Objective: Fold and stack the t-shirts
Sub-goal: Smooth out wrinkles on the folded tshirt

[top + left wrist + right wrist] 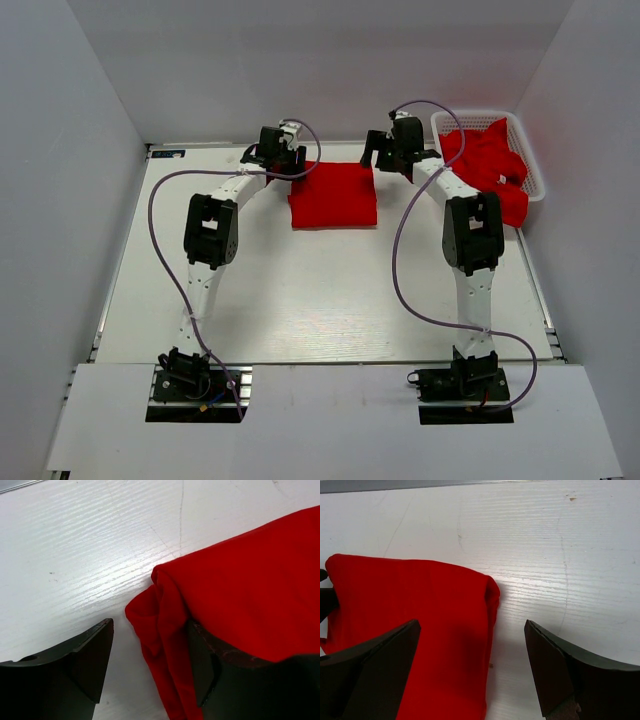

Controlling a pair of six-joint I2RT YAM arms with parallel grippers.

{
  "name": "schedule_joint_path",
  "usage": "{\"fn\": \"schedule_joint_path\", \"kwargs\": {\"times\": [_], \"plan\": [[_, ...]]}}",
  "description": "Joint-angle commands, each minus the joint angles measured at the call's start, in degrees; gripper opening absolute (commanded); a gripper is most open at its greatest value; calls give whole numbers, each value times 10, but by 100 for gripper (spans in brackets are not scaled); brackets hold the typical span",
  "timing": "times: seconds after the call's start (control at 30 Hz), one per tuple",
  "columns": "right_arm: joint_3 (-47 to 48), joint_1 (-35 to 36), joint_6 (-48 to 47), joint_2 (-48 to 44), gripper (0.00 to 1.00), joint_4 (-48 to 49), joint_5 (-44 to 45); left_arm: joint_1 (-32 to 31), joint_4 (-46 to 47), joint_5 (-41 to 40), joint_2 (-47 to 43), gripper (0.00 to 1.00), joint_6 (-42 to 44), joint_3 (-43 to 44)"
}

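A folded red t-shirt [333, 195] lies flat at the back middle of the white table [320, 290]. My left gripper [285, 157] is at its far left corner. In the left wrist view it [150, 630] is open, a bunched fold of the shirt [250, 580] lies between the jaws, and cloth drapes over the right finger [205, 665]. My right gripper [385, 160] is at the shirt's far right corner. In the right wrist view it [471, 627] stands wide open, straddling the shirt's [420, 630] edge without touching it. More red t-shirts [490, 160] lie heaped in the basket.
A white lattice basket [480, 114] stands at the back right corner, with red cloth spilling over its near side. White walls enclose the table on the left, back and right. Purple cables loop along both arms.
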Motion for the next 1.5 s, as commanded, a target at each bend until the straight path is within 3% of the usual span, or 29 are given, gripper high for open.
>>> {"fn": "schedule_joint_path", "kwargs": {"times": [0.0, 0.13, 0.17, 0.37, 0.4, 0.47, 0.5, 0.57, 0.6, 0.67, 0.7, 0.8, 0.83, 1.03, 1.17, 1.47], "plan": [[25, -2, 7, 4, 90, 29, -16, -1, 13, -13, -33, 71, 5, -1], [34, -2, 3, 12, 90, 29, -21, -1, 19, -18, -28, 71, 5, -1], [36, -2, 2, 18, 90, 27, -24, -1, 19, -18, -28, 62, 5, -1], [78, -1, 2, 57, 90, 21, -17, -1, 30, 18, -16, 41, 5, -1], [87, -1, -1, 62, 90, 21, -15, -1, 30, 25, -16, 33, 5, -1], [110, -1, -3, 80, 86, 18, -14, -1, 44, 48, -16, 24, 12, -8], [116, -2, -2, 90, 78, 11, -14, -1, 44, 53, -16, 13, 12, -8], [125, -1, -1, 97, 67, 10, -21, -1, 44, 58, -16, 4, 12, -13], [125, -1, 1, 101, 56, 9, -22, -1, 49, 58, -16, 0, 12, -14], [119, -1, 1, 101, 45, 14, -29, -1, 49, 69, -16, 0, 12, -20], [117, -2, 2, 101, 30, 15, -32, -1, 60, 85, -16, 0, 12, -20], [112, -2, 1, 99, 12, 19, -35, -1, 84, 83, -36, 0, 3, -60], [112, -2, 0, 100, 0, 20, -37, -1, 104, 75, -51, 0, -4, -85], [105, -4, -1, 89, 0, 26, -33, -1, 182, -8, -126, 0, -48, -195], [96, -3, 7, 80, 0, 30, -34, 12, 182, -67, -162, 0, -106, -222], [94, -6, 4, 73, 0, 34, -22, 17, 183, -113, -190, 0, -100, -240]]}}
